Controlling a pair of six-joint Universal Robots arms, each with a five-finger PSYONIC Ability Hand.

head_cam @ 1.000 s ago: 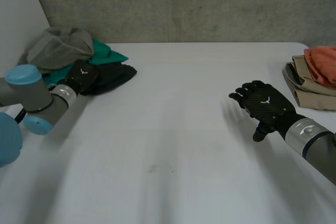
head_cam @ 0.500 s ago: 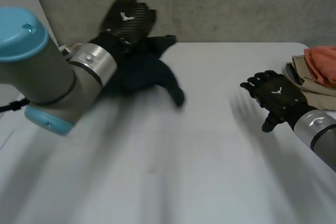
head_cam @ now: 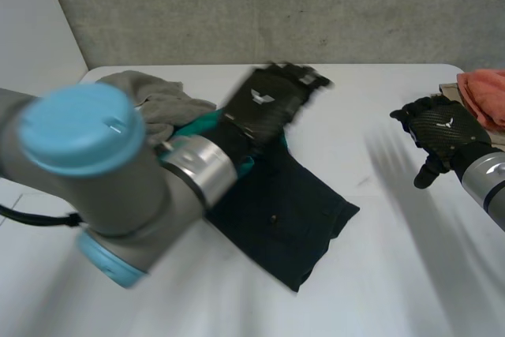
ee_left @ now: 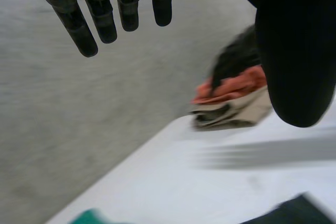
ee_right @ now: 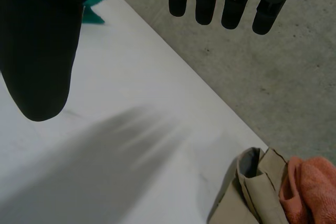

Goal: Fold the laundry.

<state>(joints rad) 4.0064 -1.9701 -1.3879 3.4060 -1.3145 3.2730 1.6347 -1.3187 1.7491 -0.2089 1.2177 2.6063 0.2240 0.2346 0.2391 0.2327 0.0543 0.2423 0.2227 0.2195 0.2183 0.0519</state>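
The dark cloth [head_cam: 288,215] lay rumpled on the table under the left hand's [head_cam: 268,102] wrist. It looked soft, light and limp, best pinched at a corner or hem. That hand's fingers [ee_left: 102,19] hung straight, seemingly holding nothing. The right hand [head_cam: 438,133] was spread wide and empty beside a folded stack [ee_right: 257,187].

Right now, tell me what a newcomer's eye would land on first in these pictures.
The left arm with its light-blue cap looms at the near left, its left robot hand open above a dark garment lying in the middle of the white table. At the right edge an orange cloth tops a folded beige stack, with the right robot hand open beside it.
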